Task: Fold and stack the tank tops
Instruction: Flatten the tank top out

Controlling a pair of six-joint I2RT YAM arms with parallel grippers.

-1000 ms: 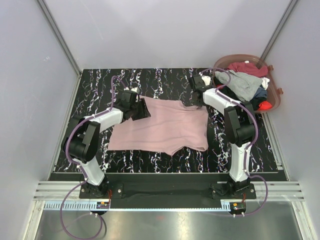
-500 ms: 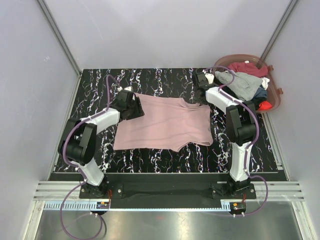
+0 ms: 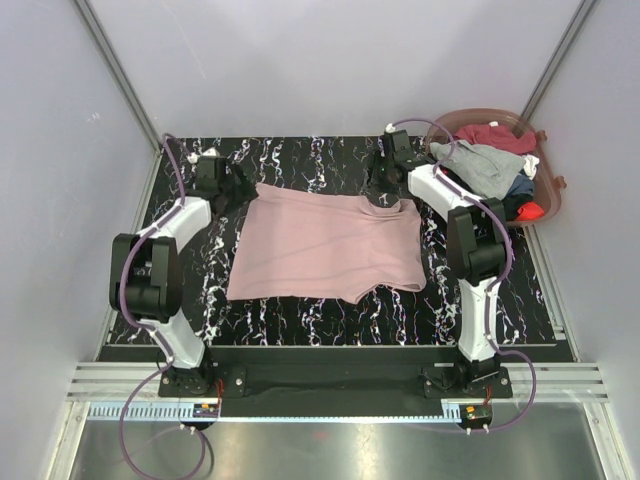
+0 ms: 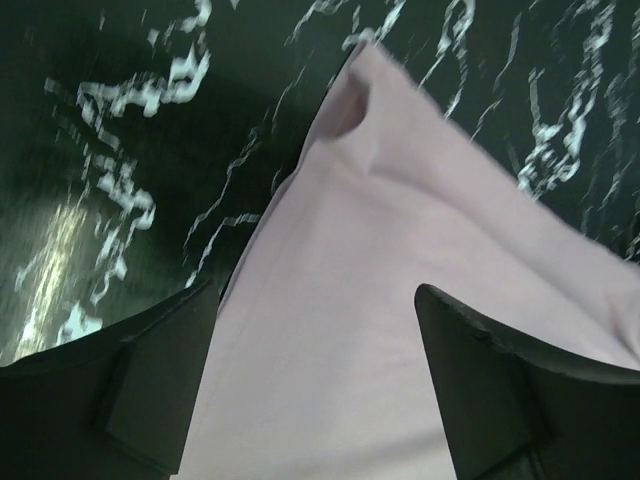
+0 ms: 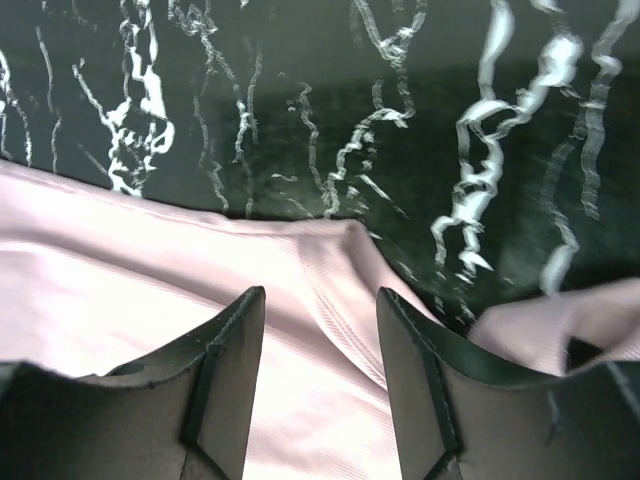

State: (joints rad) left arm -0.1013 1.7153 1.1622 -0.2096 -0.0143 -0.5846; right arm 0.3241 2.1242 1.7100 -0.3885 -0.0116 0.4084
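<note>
A dusty pink tank top (image 3: 325, 245) lies spread flat on the black marbled table (image 3: 300, 160). My left gripper (image 3: 238, 187) hovers at the top's far left corner, jaws wide open; the left wrist view shows pink cloth (image 4: 330, 330) below the gap, not pinched. My right gripper (image 3: 378, 190) stands open over the far right edge, and the right wrist view shows a ribbed hem (image 5: 330, 300) under the parted fingers, free of them. More tank tops, grey (image 3: 487, 168), maroon (image 3: 495, 136) and red (image 3: 531, 211), lie heaped in the basket.
The round brownish plastic basket (image 3: 553, 185) sits at the table's far right corner, beside the right arm. Grey walls close in on the left, back and right. A metal rail runs along the near edge by the arm bases.
Both grippers have let go of the pink top and opened. The left arm swung out to the far left, the right moved left along the back edge. The top now lies flatter.
</note>
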